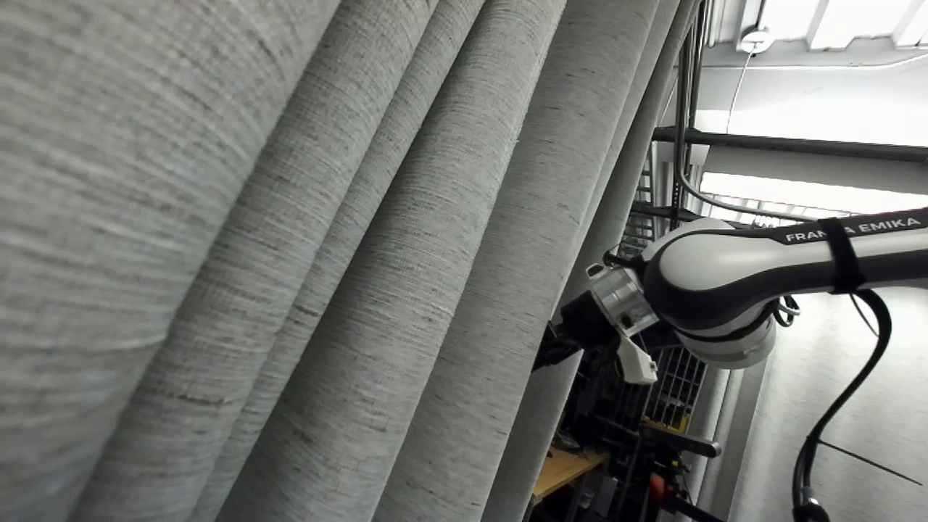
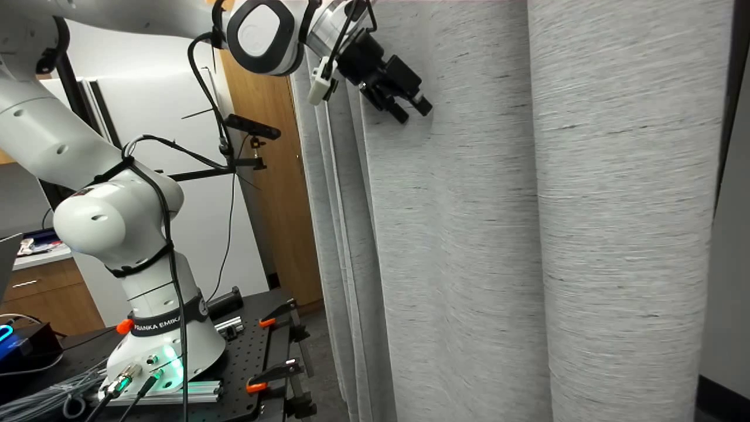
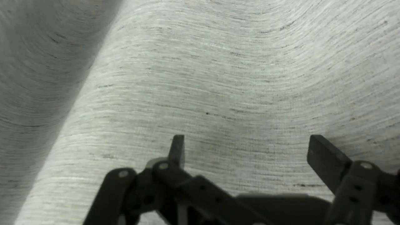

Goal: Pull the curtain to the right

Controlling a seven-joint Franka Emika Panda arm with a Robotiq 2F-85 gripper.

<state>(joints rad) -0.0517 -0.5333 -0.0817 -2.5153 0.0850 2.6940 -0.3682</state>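
The curtain [image 1: 406, 239] is a large light grey woven drape with deep long pleats. It fills the left and middle of an exterior view, and the right half of an exterior view [image 2: 469, 246]. My gripper [image 2: 412, 110] is black, tilted downward, with its fingertips at or very near the upper part of the curtain. In an exterior view the gripper [image 1: 549, 353] is partly hidden by a curtain fold. In the wrist view the gripper [image 3: 246, 153] has its fingers wide apart, with the curtain [image 3: 218, 78] filling the background. No fabric is pinched between the fingers.
The arm's base stands on a black perforated table [image 2: 252, 346] with orange-tipped clamps [image 2: 272, 381] at its edge. A camera on a stand [image 2: 255, 126] is behind the arm. A wooden cabinet [image 2: 275, 176] stands behind. A metal rail [image 1: 797, 145] and wooden bench [image 1: 569, 471] lie beyond the curtain.
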